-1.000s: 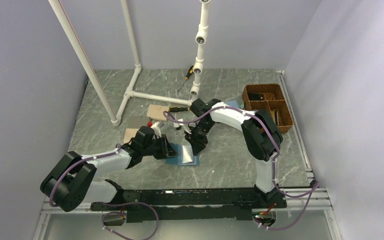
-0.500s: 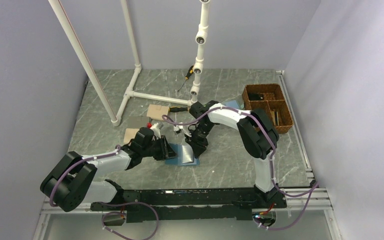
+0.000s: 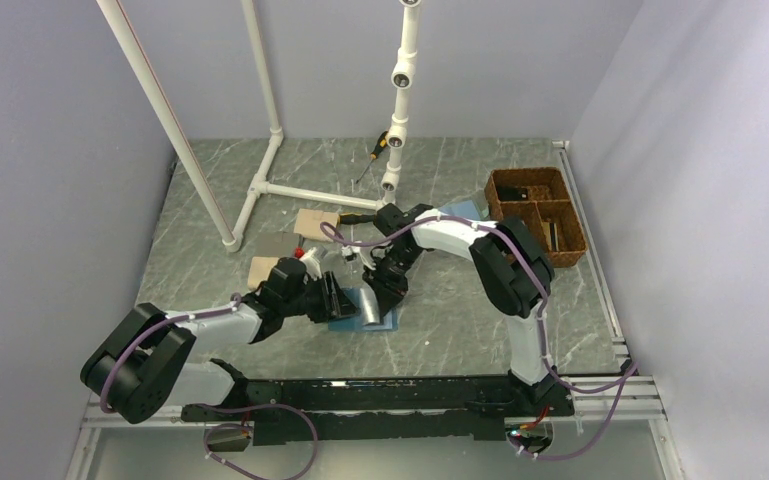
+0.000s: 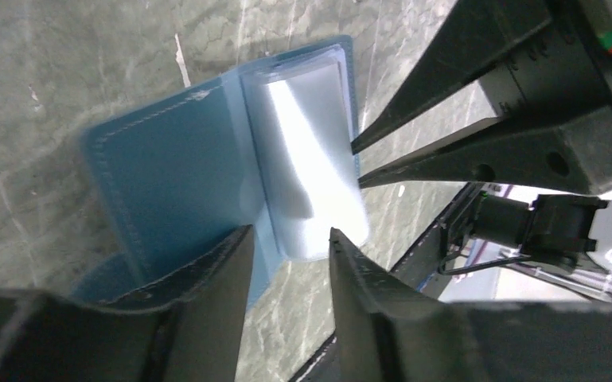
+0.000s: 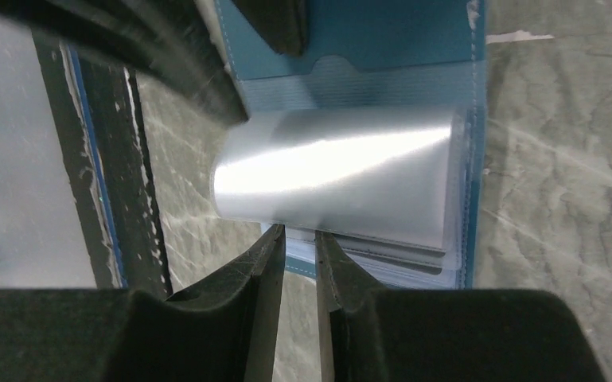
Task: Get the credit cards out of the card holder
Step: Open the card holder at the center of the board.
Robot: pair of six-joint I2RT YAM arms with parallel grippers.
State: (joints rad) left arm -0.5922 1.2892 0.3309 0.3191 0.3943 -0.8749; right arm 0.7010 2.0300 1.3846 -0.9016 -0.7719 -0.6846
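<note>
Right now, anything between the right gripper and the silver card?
Nothing visible. The right gripper has its tips at the edge of the card, which bows up from the holder. The left gripper is on the holder's other half, beside that path, not across it.

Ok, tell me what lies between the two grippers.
The silvery card, bowed up from the open card holder, lies between left gripper and right gripper; the left wrist view shows it.

No legible text, brand, number or sign anywhere: silvery credit card [image 5: 334,175] washed out by glare, card holder [image 5: 382,40] plain stitched blue.
</note>
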